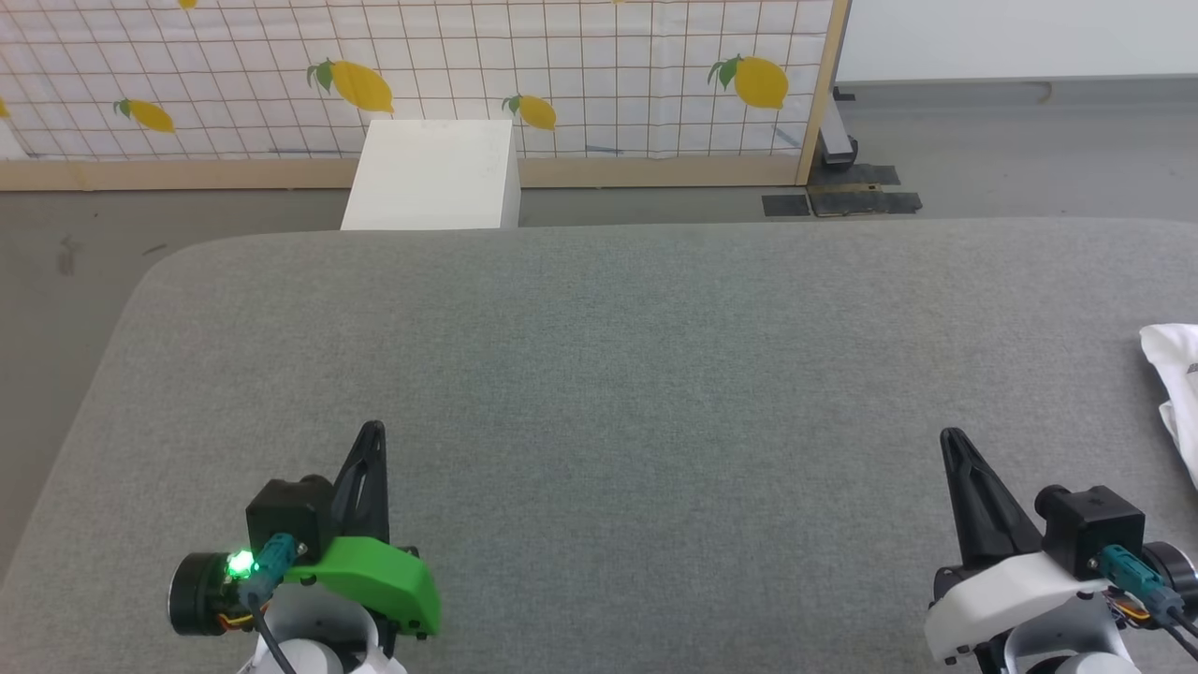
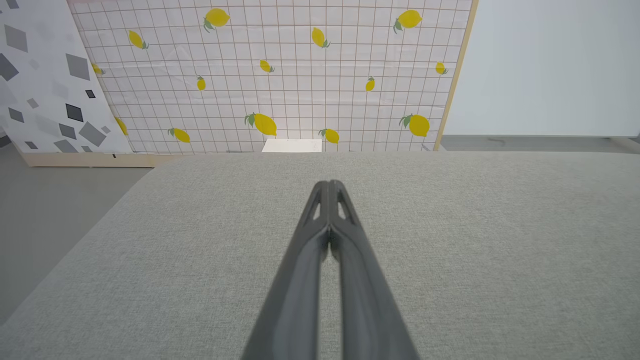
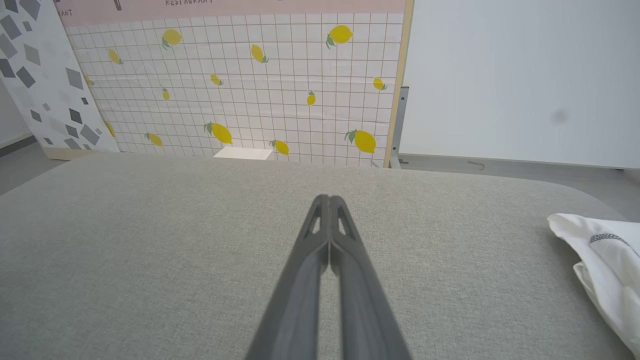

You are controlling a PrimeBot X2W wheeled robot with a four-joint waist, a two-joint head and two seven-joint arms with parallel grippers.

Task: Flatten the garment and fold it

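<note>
The white garment [image 1: 1177, 384] lies bunched at the far right edge of the grey padded table [image 1: 618, 374], mostly cut off by the head view's border. In the right wrist view the garment [image 3: 600, 265] shows dark stitching on a crumpled fold. My left gripper [image 1: 372, 432] hovers well above the table at the near left, shut with nothing in it; its fingertips [image 2: 329, 186] touch each other. My right gripper [image 1: 953, 438] sits at the near right, also shut and empty [image 3: 328, 200], a good way left of the garment.
A rigid white box [image 1: 432, 174] stands on the floor beyond the table's far edge. Behind it runs a lemon-patterned screen [image 1: 562, 65] on a wooden frame. Grey floor surrounds the table, with dark tape patches [image 1: 842, 201] at the back right.
</note>
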